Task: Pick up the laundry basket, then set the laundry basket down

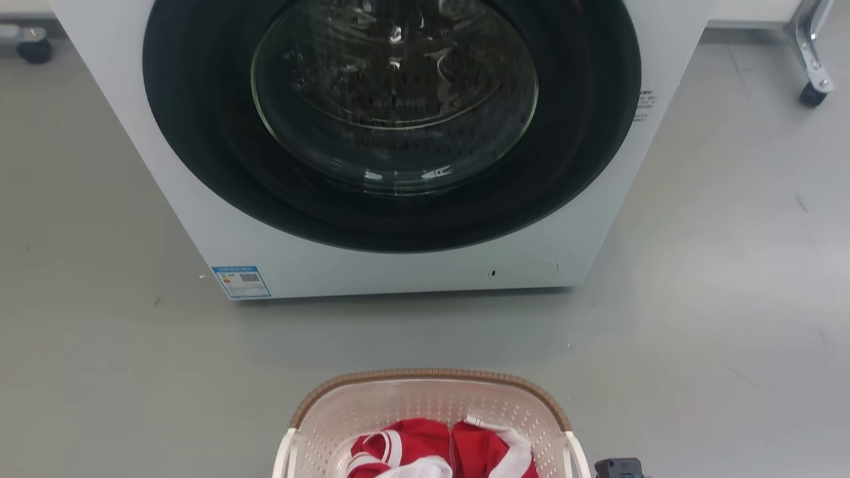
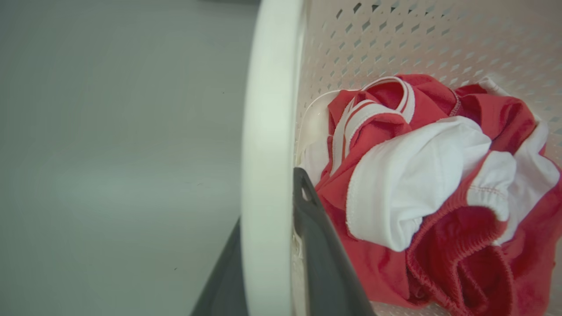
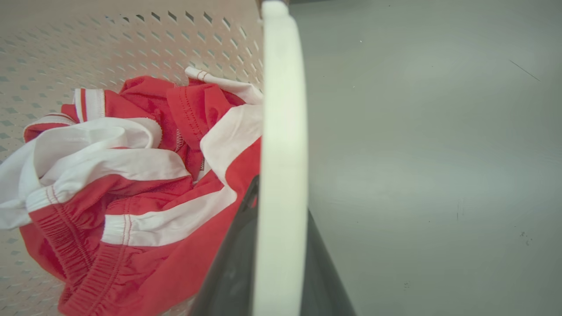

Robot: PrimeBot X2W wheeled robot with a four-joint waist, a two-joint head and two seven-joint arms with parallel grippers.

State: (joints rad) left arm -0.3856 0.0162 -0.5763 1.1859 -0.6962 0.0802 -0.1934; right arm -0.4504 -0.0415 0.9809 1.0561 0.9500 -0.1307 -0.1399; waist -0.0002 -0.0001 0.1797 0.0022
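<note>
The laundry basket [image 1: 431,378] sits at the bottom middle of the head view, cream and perforated with a brown rim. Red and white clothes [image 1: 431,448] lie inside it. In the left wrist view my left gripper [image 2: 270,202] is shut on the basket's white side handle [image 2: 270,109], one dark finger [image 2: 325,259] inside the basket and one outside. In the right wrist view my right gripper [image 3: 281,197] is shut the same way on the other white handle [image 3: 283,109]. A dark part of my right wrist [image 1: 617,468] shows beside the basket. Whether the basket touches the floor is hidden.
A white front-loading washing machine [image 1: 372,272] stands just beyond the basket, its round dark door [image 1: 392,99] shut. Grey floor [image 1: 697,332] lies between them and on both sides. Castor wheels [image 1: 813,93] of frames stand at the far corners.
</note>
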